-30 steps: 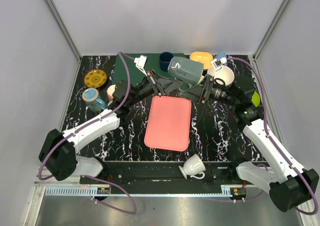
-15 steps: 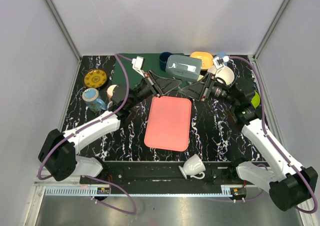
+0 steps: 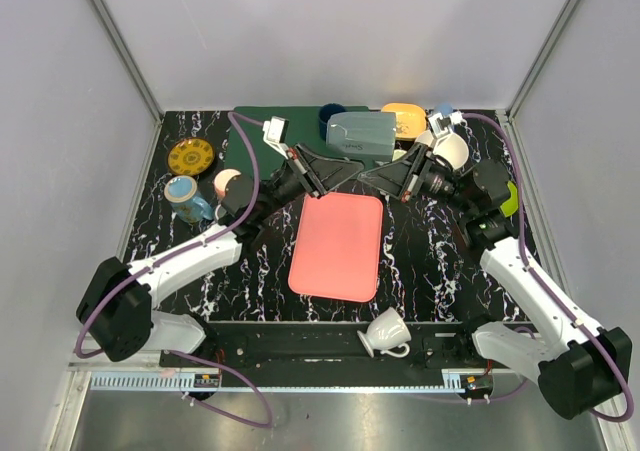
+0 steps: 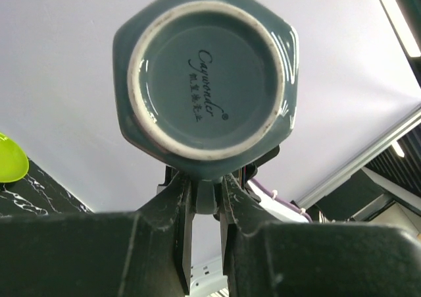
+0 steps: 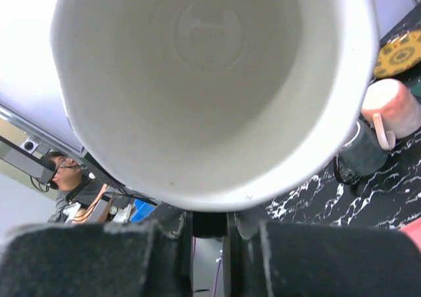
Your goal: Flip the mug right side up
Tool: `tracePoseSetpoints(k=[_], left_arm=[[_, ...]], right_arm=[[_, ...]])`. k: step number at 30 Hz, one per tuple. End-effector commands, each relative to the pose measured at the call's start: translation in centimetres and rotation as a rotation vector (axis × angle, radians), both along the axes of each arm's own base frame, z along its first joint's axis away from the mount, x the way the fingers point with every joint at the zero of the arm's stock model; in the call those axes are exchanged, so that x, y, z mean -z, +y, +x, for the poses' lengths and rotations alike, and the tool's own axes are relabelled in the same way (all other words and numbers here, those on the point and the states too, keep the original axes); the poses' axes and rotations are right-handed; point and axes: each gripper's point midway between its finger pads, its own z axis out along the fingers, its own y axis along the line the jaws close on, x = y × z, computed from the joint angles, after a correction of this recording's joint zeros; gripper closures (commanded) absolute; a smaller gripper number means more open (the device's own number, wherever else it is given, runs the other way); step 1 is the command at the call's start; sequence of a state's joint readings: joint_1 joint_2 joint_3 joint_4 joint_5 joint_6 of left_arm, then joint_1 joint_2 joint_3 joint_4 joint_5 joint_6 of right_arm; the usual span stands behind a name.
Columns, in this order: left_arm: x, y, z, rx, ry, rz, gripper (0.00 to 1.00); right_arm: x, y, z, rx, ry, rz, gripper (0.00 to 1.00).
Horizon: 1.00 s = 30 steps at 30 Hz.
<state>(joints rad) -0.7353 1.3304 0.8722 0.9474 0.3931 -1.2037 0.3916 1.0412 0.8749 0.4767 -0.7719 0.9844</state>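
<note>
A grey-blue hexagonal mug (image 3: 360, 134) hangs on its side in the air above the back of the table, between my two arms. My left gripper (image 3: 350, 167) is shut on its handle from the left; in the left wrist view the mug's ringed base (image 4: 207, 80) faces the camera, with the handle pinched in the left gripper (image 4: 206, 198). My right gripper (image 3: 372, 174) comes in from the right. The right wrist view looks into the mug's white inside (image 5: 210, 66), and the right gripper (image 5: 209, 223) has its fingers closed against a dark part under the rim.
A pink tray (image 3: 338, 243) lies below the mug. At the back stand a dark blue cup (image 3: 330, 121), an orange bowl (image 3: 405, 119) and a white bowl (image 3: 452, 149). At the left are a yellow plate (image 3: 192, 156), a blue cup (image 3: 185, 196) and a pink cup (image 3: 229, 182). A small white cup (image 3: 385, 331) sits at the front edge.
The right gripper has closed on the mug. The mug has turned from tilted to lying level on its side, and both grippers have risen a little.
</note>
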Motion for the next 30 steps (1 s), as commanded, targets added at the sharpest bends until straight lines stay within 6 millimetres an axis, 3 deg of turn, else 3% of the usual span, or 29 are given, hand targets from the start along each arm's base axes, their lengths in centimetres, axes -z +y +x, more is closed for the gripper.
tracePoseSetpoints(k=[1, 7, 15, 21, 23, 24, 25, 26, 27, 28, 29, 30], left_arm=[[-1.3, -0.3, -5.5, 0.174, -0.109, -0.022, 1.0], [-0.1, 0.2, -5.0, 0.15, -0.096, -0.013, 0.98], [1.6, 2.0, -4.0, 0.142, -0.047, -0.093, 0.6], [3.8, 2.5, -4.1, 0.144, -0.027, -0.074, 0.49], [5.6, 3.2, -3.6, 0.116, 0.0, -0.036, 0.42], [6.2, 3.7, -3.5, 0.093, 0.003, -0.002, 0.39], [7.1, 4.1, -3.3, 0.069, 0.017, 0.036, 0.36], [8.5, 4.6, -2.4, 0.018, 0.049, 0.088, 0.35], [7.7, 5.6, -2.8, -0.024, 0.019, 0.112, 0.34], [12.2, 5.7, -1.7, -0.092, 0.085, 0.312, 0.31], [12.1, 6.4, -0.3, -0.207, 0.093, 0.373, 0.28], [14.3, 7.8, -0.4, -0.267, 0.105, 0.515, 0.28]], right_arm=[[-2.6, -0.6, 0.9, 0.079, -0.112, 0.068, 1.0], [-1.0, -1.1, 1.2, 0.141, -0.117, -0.052, 1.0], [1.1, -1.8, -0.2, 0.145, -0.097, -0.137, 1.0], [3.1, -2.2, -0.2, 0.167, -0.036, -0.169, 1.0], [4.1, -3.0, 1.1, 0.252, -0.02, -0.221, 1.0], [6.7, -3.5, 1.3, 0.277, 0.076, -0.308, 1.0], [6.9, -4.2, 2.1, 0.326, 0.063, -0.368, 1.0], [8.6, -5.2, 3.7, 0.407, 0.114, -0.438, 1.0], [11.1, -6.1, 3.7, 0.432, 0.192, -0.53, 1.0], [11.3, -6.7, 4.3, 0.461, 0.186, -0.585, 1.0], [13.2, -7.4, 5.6, 0.515, 0.233, -0.662, 1.0], [14.4, -7.9, 5.7, 0.531, 0.26, -0.711, 1.0]])
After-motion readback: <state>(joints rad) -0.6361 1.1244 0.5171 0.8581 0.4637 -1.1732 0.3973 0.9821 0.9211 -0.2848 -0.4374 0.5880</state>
